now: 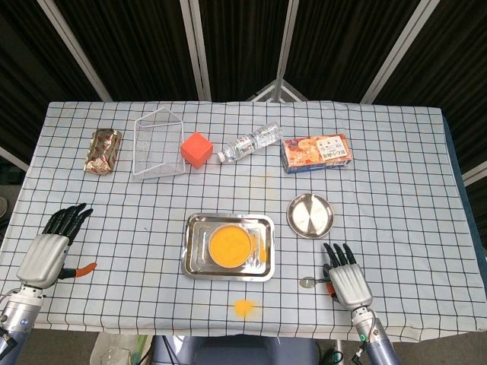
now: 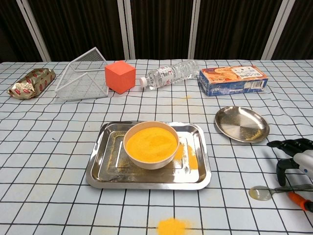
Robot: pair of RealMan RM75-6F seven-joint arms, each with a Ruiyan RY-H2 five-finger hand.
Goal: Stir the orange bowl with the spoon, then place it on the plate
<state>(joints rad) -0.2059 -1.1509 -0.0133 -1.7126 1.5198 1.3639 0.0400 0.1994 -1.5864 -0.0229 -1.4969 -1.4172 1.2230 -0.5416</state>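
An orange bowl full of orange powder stands in a steel tray at the table's middle. The round steel plate lies bare to its right. Near the front right, the spoon lies flat on the cloth, its bowl toward the tray and its grey handle toward the edge. My right hand hovers over the handle with its fingers apart, holding nothing. At the front left, my left hand stays flat with its fingers stretched out.
Spilled orange powder lies in front of the tray. Along the back stand a snack pack, a wire basket, an orange cube, a lying water bottle and a biscuit box.
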